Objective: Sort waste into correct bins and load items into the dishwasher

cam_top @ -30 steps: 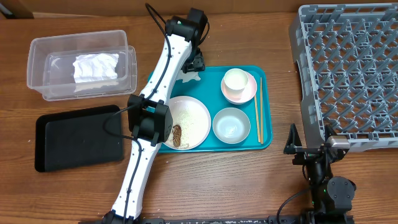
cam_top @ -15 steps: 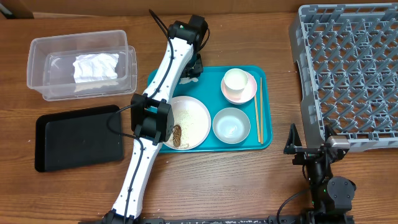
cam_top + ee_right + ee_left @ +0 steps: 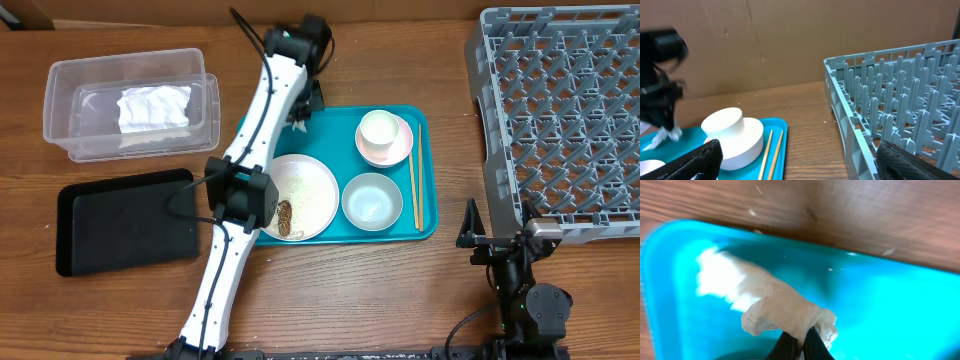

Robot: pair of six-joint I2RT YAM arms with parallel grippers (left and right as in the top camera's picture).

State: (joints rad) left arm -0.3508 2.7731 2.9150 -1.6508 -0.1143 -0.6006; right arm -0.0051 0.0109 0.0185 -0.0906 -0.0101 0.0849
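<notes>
**Left gripper clamps napkin at tray corner**

Over the last second the left gripper [image 3: 799, 346] has gone from spread to pinched tight, and it now holds the napkin [image 3: 776, 311]. The napkin is white, thin and crumpled. One wrinkled lump sits right at the fingertips, and a blurred tail trails away to their left. It lies in the back corner of the teal tray [image 3: 890, 315], with the tray rim and bare bench [image 3: 865, 215] just beyond the gripper.

From overhead, the plate [image 3: 315, 185] with rice and a brown lump lies on the near side of this gripper. The bowl [image 3: 372, 200], cup [image 3: 380, 130] and chopsticks [image 3: 413, 185] are to its right. The tub [image 3: 70, 80], holding a second napkin [image 3: 153, 107], and the black tray [image 3: 120, 220] are to its left.

The right gripper [image 3: 799, 150] has not moved. Its jaws stand wide and hold nothing, with the rack [image 3: 890, 115] on its right.
</notes>
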